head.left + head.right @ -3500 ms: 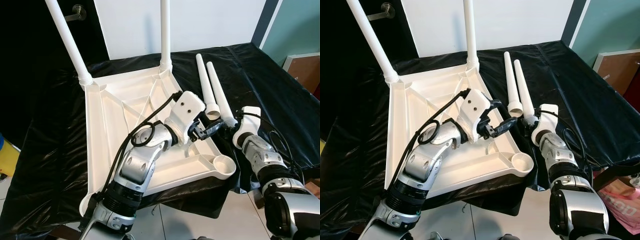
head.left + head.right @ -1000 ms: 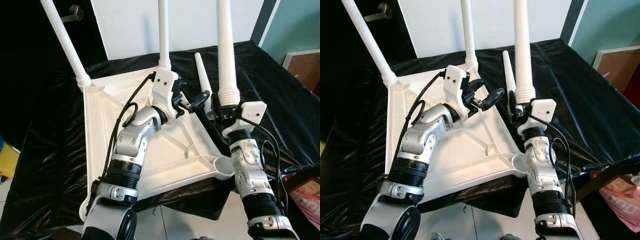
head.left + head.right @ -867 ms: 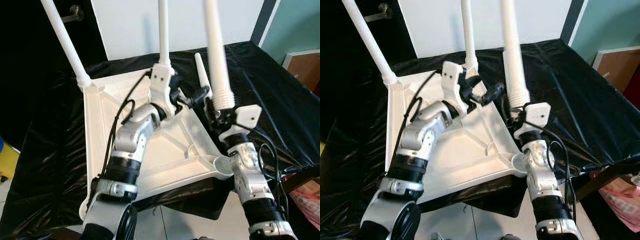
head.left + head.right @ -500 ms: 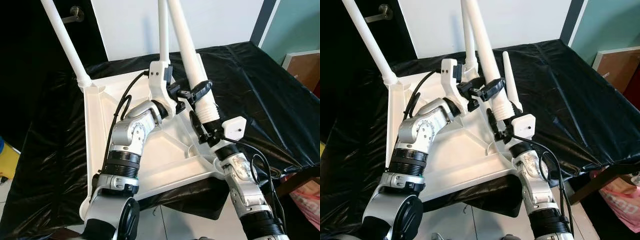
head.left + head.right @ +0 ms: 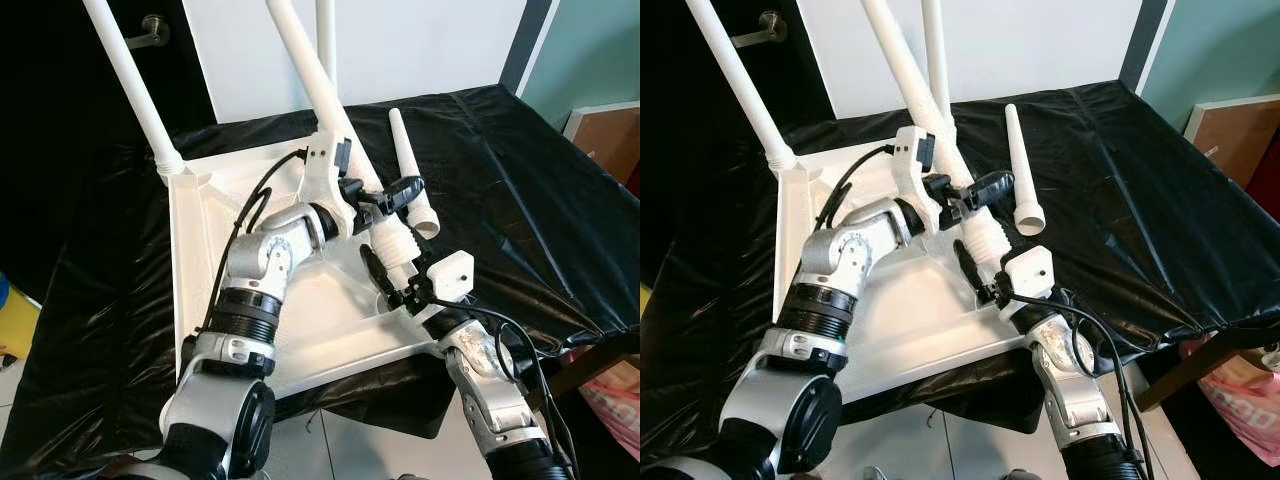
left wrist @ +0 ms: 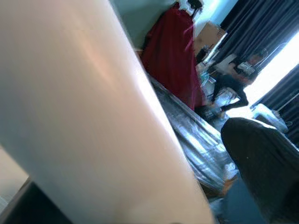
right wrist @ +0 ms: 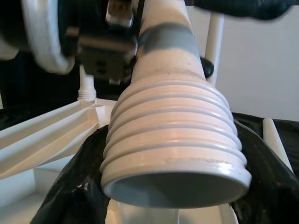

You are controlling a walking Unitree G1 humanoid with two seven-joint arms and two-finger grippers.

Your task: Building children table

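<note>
- black sheeting (image 5: 520,190) covers the surface under an upturned white tabletop (image 5: 200,260), two legs fixed at its far corners.
- left gripper (image 5: 392,193) is open around the tilted leg (image 5: 330,110) above the ribbed end.
- right gripper (image 5: 385,280) is clamped on that ribbed end, near the tabletop's right edge.
- spare leg (image 5: 410,170) lies far right.

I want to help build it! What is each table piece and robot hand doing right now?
Table top: upside down on the black cloth.
Two legs: screwed in, standing up.
Third leg: tilted, held by the right gripper.
Spare leg: lying loose.
Left gripper: open around third leg.
Right gripper: shut on its threaded end.
</note>
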